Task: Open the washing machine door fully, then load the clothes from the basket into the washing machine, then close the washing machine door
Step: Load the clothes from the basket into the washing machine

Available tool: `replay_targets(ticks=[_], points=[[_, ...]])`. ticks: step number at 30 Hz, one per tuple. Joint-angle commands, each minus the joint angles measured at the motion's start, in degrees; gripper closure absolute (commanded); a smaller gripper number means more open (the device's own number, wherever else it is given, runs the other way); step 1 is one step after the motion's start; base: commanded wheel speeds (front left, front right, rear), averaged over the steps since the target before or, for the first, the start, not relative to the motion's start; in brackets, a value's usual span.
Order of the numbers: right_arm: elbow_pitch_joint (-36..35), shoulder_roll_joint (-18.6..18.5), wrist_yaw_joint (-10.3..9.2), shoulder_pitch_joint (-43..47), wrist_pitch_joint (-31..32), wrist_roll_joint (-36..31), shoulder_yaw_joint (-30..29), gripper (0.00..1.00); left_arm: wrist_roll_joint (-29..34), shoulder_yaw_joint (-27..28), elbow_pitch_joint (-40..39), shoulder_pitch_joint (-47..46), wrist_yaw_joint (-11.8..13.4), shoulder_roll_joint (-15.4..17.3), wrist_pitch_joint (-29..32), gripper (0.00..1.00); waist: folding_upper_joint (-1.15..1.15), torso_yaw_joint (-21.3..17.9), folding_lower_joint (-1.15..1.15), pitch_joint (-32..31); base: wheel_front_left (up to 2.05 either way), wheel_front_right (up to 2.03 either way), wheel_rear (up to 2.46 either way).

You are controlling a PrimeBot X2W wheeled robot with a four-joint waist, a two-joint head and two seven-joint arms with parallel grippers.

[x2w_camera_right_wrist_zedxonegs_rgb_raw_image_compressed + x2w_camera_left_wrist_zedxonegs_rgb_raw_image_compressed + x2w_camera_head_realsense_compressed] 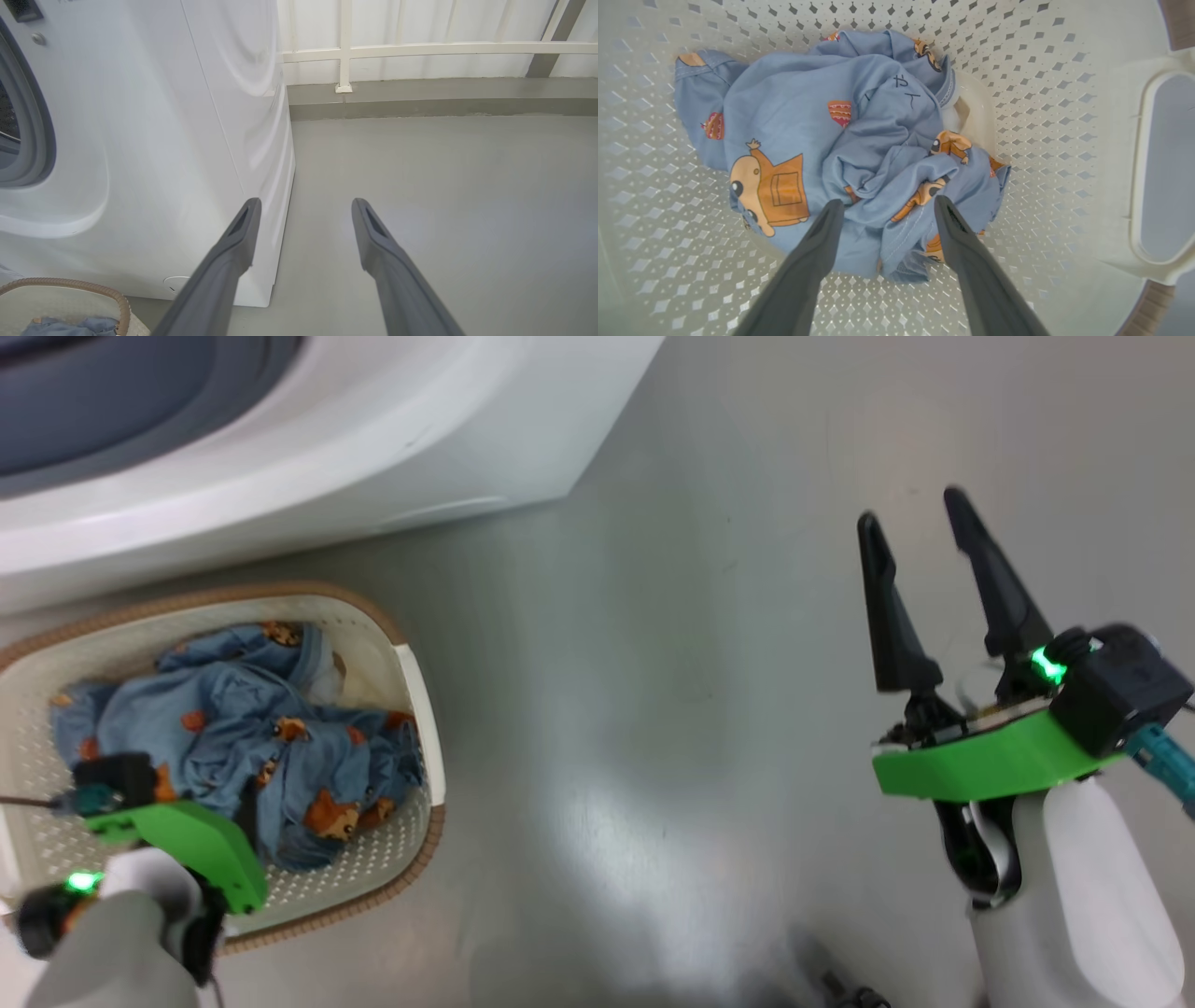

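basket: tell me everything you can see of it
The basket is cream-white perforated plastic, rounded rectangular, brown rim, white slotted side handle. It stands upright on the grey floor in front of the washing machine. Crumpled blue bear-print clothes lie on its bottom; the open left gripper hangs over them.

Smooth grey floor [444, 186], soft glare; white panelled wall [420, 23] behind, cream rail [444, 48] across.

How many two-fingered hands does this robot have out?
2. The left hand is down in the basket, open over the clothes; the right hand hovers open above the floor, beside the washing machine.
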Motion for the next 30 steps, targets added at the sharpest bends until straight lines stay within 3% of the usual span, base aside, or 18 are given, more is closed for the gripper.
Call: replay_targets(ticks=[1,13,26,27,28,29,30], points=[[-1.96,0.13,0.09,-0.66,-0.27,-0.25,1.38,0.0,-1.04,0.67,0.54,-0.58,-0.16,3.29,0.05,0.0,0.0,-0.72,0.0,2.23,0.0,0.0,0.0],[-3.81,0.13,0.09,-2.1,-0.27,-0.29,1.45,0.0,-4.48,-3.29,2.67,-6.28,-0.16,6.73,-0.63,0.0,0.0,-2.07,0.0,9.08,0.0,0.0,0.0],[-4.69,0.13,0.09,-2.49,-0.27,-0.26,1.6,0.0,-6.32,-7.59,4.52,-10.18,-0.16,6.92,-2.23,0.02,0.0,-2.01,0.0,11.94,0.0,0.0,0.0],[-4.67,0.13,0.09,-2.44,-0.27,-0.22,1.45,0.0,-6.37,-8.0,4.6,-10.18,-0.16,6.75,-2.58,0.52,0.0,-2.07,0.0,11.89,0.0,0.0,0.0],[-4.69,0.13,0.09,-2.39,-0.27,-0.08,1.22,0.0,-6.44,-8.35,4.63,-10.16,-0.16,6.68,-3.12,0.89,0.0,-2.14,0.0,11.82,0.0,0.0,0.0],[-4.66,0.13,0.09,-2.33,-0.27,-0.04,1.09,0.0,-6.64,-8.59,4.77,-10.06,-0.16,6.61,-3.54,1.0,0.0,-2.2,0.0,11.64,0.0,0.0,0.0],[-4.59,0.13,0.09,-2.25,-0.27,-0.07,1.01,0.0,-6.92,-8.8,4.94,-9.87,-0.16,6.45,-3.83,1.0,0.0,-2.21,0.0,11.41,0.0,0.0,0.0]])
